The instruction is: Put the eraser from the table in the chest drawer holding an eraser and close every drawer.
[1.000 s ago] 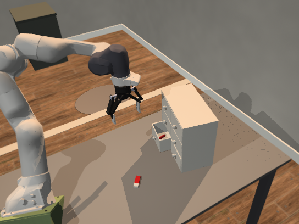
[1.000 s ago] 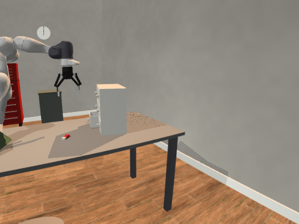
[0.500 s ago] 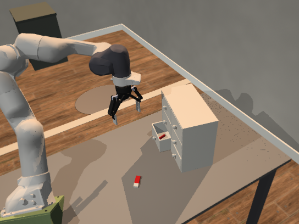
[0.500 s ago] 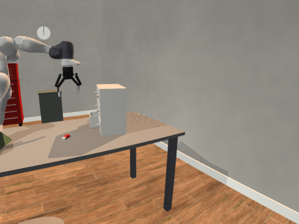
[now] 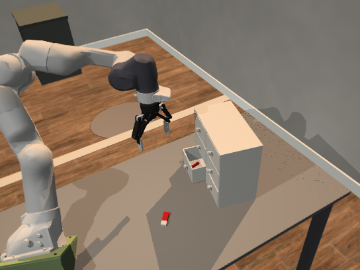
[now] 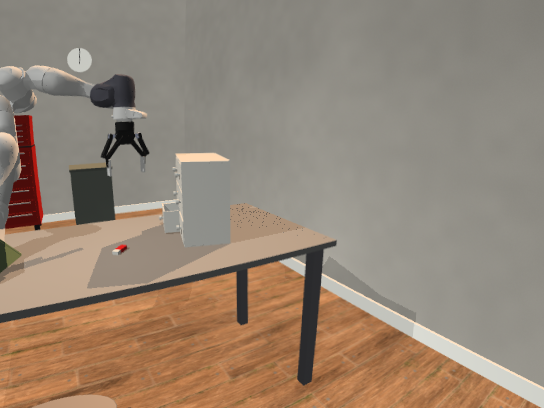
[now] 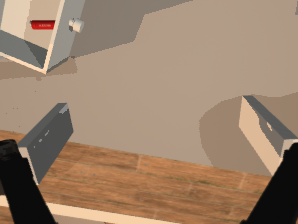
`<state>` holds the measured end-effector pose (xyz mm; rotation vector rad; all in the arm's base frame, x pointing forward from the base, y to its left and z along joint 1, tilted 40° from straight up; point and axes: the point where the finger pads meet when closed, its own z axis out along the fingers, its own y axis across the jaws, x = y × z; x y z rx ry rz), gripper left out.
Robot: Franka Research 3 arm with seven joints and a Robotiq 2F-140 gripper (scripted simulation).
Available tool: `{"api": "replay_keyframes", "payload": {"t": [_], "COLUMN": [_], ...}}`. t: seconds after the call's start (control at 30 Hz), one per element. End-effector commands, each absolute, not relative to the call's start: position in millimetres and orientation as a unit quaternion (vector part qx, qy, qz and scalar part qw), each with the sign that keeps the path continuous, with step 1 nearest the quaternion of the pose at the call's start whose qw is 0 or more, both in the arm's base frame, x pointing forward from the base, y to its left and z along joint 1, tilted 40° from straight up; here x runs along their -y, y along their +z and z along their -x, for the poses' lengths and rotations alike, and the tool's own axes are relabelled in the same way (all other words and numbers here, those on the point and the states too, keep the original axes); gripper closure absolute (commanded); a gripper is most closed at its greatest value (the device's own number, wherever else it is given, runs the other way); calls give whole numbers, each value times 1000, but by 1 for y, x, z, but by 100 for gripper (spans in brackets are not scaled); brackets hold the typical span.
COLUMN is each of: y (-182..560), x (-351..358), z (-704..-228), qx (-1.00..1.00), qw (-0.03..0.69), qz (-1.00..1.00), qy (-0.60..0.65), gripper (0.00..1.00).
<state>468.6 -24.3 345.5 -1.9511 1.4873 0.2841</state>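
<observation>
Reaching out over the table (image 5: 271,205) from a base at 8 o'clock, forearm level, wrist bent straight down. Gripper (image 5: 153,133) spread wide, grasping nothing, hanging high at 10 o'clock of the open drawer (image 5: 189,165) holding a red eraser (image 5: 195,164). Loose eraser (image 5: 165,218) lying at 7 o'clock of the chest (image 5: 231,159), well apart.
</observation>
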Motion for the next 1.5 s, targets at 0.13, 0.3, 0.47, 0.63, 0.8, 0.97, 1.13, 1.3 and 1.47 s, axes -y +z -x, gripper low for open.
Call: {"api": "replay_keyframes", "payload": {"t": [0.13,0.3,0.47,0.63,0.8,0.97,1.13,1.3,1.47], "y": [345,345,345,345,345,345,345,345,345], "x": [26,26,26,26,27,27,27,27,27], "z": [-471,-471,-471,-471,-477,-477,-477,-477,-477], "qx": [-534,-534,-534,-534,-487,-487,-487,-487,-487], "qw": [334,334,334,334,339,339,339,339,339], "qz": [771,771,771,771,801,801,801,801,801], "qy": [92,92,92,92,73,73,73,73,73], "gripper": [0,0,0,0,0,0,0,0,0]}}
